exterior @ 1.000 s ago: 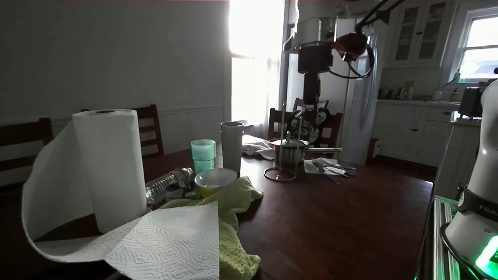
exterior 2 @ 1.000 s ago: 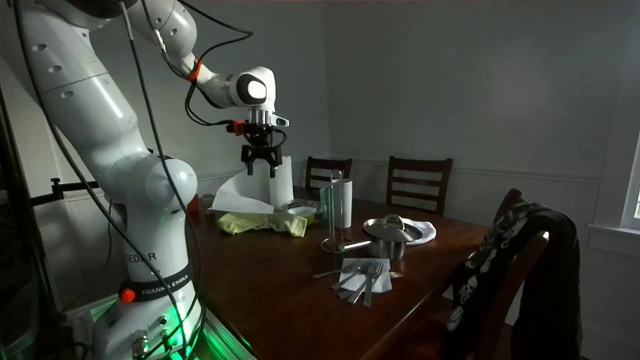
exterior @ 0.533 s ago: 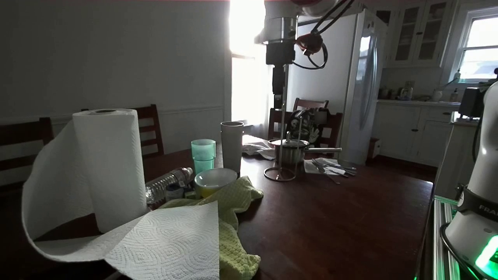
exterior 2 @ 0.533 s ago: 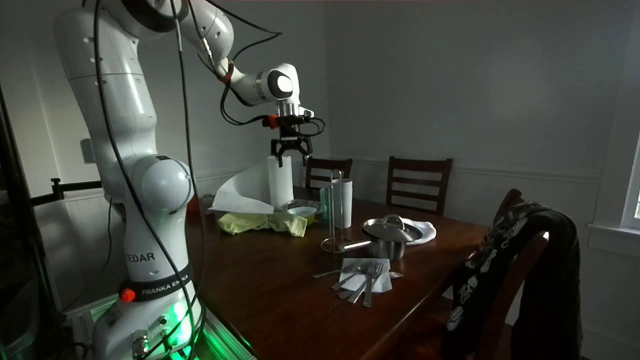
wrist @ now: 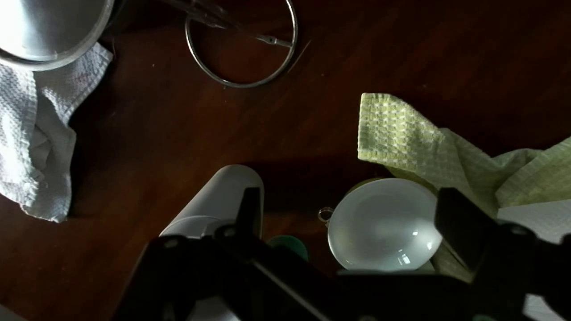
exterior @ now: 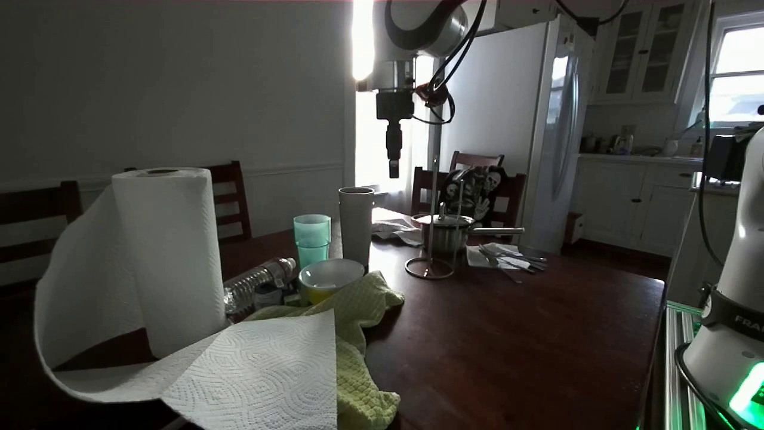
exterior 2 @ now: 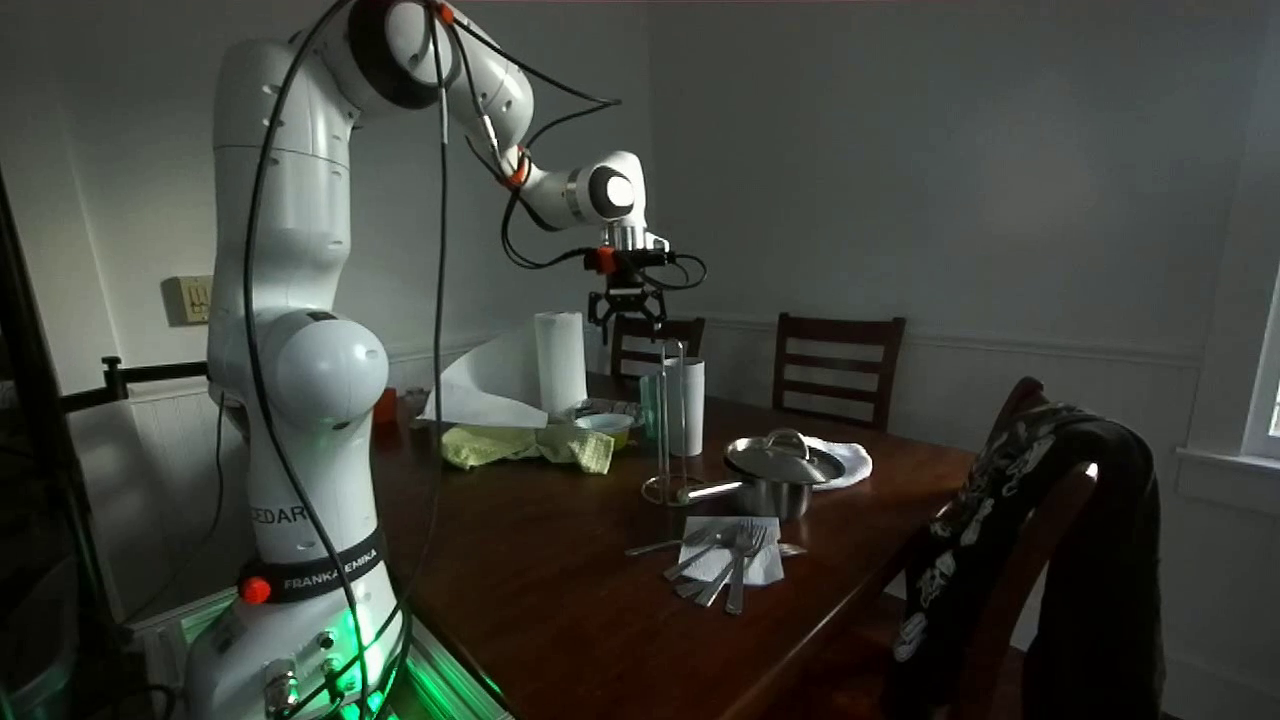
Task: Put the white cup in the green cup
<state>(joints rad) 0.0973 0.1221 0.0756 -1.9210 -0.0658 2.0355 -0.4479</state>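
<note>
The white cup (exterior: 356,228) is a tall pale tumbler standing upright on the table, next to the shorter mint-green cup (exterior: 312,242). Both also show in an exterior view, the white cup (exterior 2: 687,408) to the right of the green cup (exterior 2: 649,405), partly behind a wire stand. My gripper (exterior 2: 631,329) is open and empty, well above the table; it also hangs above the cups in an exterior view (exterior: 394,174). In the wrist view the white cup (wrist: 229,189) lies beneath the left finger, and only a bit of the green cup (wrist: 287,244) shows behind that finger.
A white bowl (wrist: 383,227) stands beside the cups, with a yellow-green cloth (exterior: 364,334), a plastic bottle (exterior: 259,283) and a paper-towel roll (exterior: 170,257) nearby. The upright wire stand (exterior: 431,269), a lidded metal pot (exterior 2: 785,480) and cutlery on a napkin (exterior 2: 755,565) are on the other side.
The arm has swung across the table. The gripper has moved leftward in one exterior view and rightward in another, closer to the cups. It stays open; the cups have not moved.
</note>
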